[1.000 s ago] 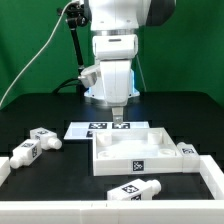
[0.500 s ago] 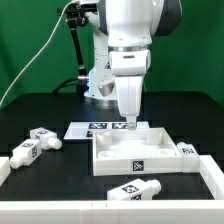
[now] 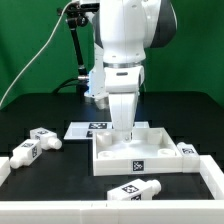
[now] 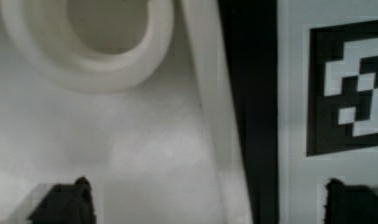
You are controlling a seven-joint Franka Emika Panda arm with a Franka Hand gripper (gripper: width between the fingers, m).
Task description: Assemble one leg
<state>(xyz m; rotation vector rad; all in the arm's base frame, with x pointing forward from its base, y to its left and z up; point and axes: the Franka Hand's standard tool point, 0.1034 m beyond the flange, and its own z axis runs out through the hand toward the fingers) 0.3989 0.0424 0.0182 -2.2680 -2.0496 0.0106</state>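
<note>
My gripper hangs low over the back edge of the large white panel. In the wrist view the gripper is open and empty: one dark fingertip is over the panel floor near a round corner hole, the other over the marker board, with the panel's back wall between them. Several small white tagged legs lie loose: two at the exterior view's left, one in front of the panel, one at its right.
The marker board lies flat just behind the panel. A white rail borders the black table at the exterior view's right and front. A black stand with cables rises at the back left.
The arm swung slightly toward the exterior view's right, then came back and lowered, bringing the gripper down to the panel's back edge. The legs and panel have not moved.
</note>
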